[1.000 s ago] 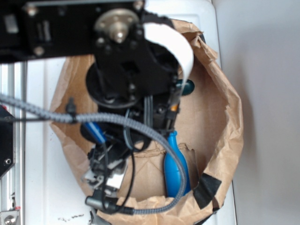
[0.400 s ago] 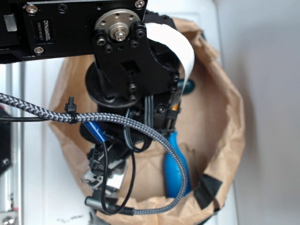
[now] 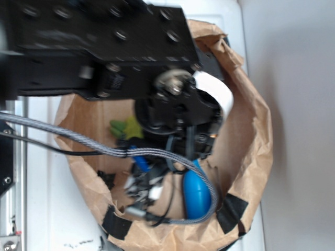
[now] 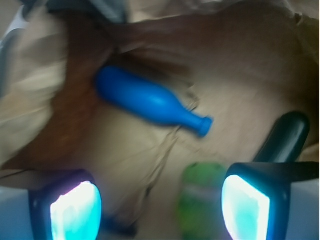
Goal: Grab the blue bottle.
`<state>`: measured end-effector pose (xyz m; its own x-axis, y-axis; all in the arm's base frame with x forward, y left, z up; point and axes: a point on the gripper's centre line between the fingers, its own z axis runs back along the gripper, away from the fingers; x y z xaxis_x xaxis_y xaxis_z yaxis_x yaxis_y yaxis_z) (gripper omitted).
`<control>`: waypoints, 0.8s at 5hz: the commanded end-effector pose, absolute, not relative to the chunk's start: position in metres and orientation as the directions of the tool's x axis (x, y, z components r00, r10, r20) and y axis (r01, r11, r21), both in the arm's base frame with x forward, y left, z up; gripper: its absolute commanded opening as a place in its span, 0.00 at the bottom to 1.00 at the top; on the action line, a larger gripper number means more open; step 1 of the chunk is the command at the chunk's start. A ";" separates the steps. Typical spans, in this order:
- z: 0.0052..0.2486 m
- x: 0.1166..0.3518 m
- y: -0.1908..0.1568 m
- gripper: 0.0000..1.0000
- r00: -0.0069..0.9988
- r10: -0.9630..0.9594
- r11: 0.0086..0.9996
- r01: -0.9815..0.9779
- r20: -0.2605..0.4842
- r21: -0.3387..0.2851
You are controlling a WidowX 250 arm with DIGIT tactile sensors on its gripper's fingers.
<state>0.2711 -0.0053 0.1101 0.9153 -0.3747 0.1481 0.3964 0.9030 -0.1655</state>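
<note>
Black arm (image 3: 99, 49) reached in from upper left, wrist angled downward. Gripper (image 4: 160, 205) pointed down, jaws spread wide apart, nothing held between the pads.

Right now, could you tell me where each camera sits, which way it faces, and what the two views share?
Exterior: sits overhead, looking down into the brown paper bag; the black arm and braided cable fill much of the frame.
Wrist: rides on the arm, looking along the open pincer at the bag floor; both glowing fingertips show.
Shared: the blue bottle lying on its side, ungrasped, and a green object.
</note>
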 end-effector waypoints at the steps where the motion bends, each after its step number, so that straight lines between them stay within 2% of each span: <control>1: 0.076 0.284 -0.020 1.00 0.847 -0.479 0.866 0.499 0.229 -0.035; 2: 0.057 0.288 -0.041 1.00 0.819 -0.533 0.838 0.546 0.213 -0.001; 3: 0.052 0.299 -0.074 1.00 0.772 -0.597 0.784 0.619 0.218 -0.041; 4: 0.058 0.318 -0.089 1.00 0.775 -0.587 0.788 0.613 0.235 -0.053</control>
